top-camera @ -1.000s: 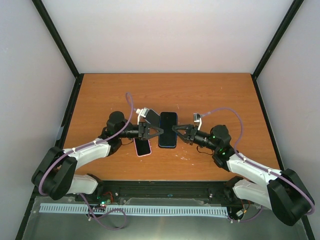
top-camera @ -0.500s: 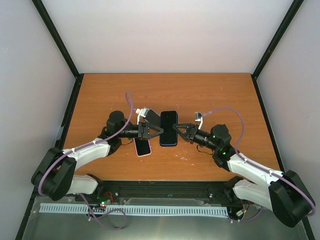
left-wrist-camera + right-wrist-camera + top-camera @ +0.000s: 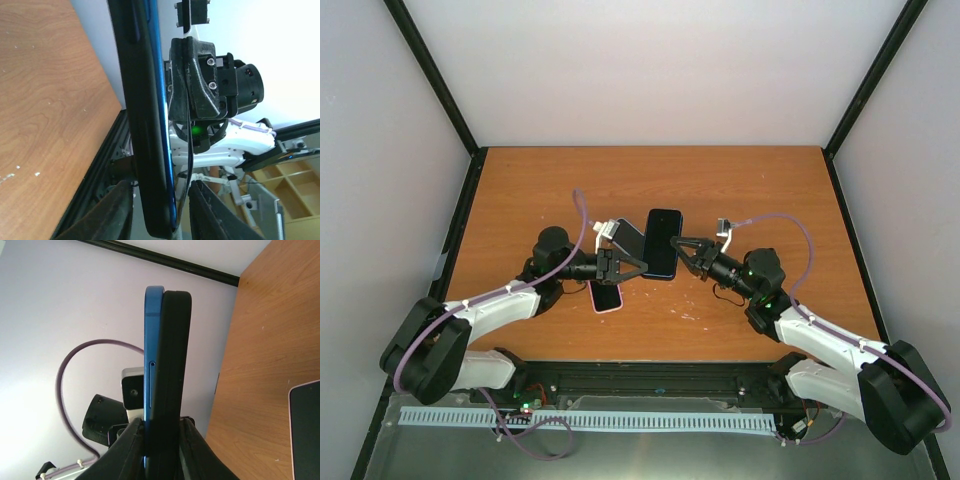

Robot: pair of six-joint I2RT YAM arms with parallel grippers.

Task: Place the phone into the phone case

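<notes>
Phone (image 3: 149, 340) sits against its black phone case (image 3: 172, 365), up off the table (image 3: 520, 200), our right gripper (image 3: 686, 252) pinching both together so our left gripper (image 3: 634, 264), jaws apart astride the edge, can press it home.

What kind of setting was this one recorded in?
Probably a lab robot cell: a wooden table boxed in by plain white panels on black frame posts, with shelving beyond.

Cased phone (image 3: 661, 243) hangs centre above the desk (image 3: 750, 185) between your left end effector (image 3: 638, 264) and right end effector (image 3: 682, 250), so no crossing there. Pink-rimmed device (image 3: 606, 296) lies below the left one. Far desk half gives open room.
</notes>
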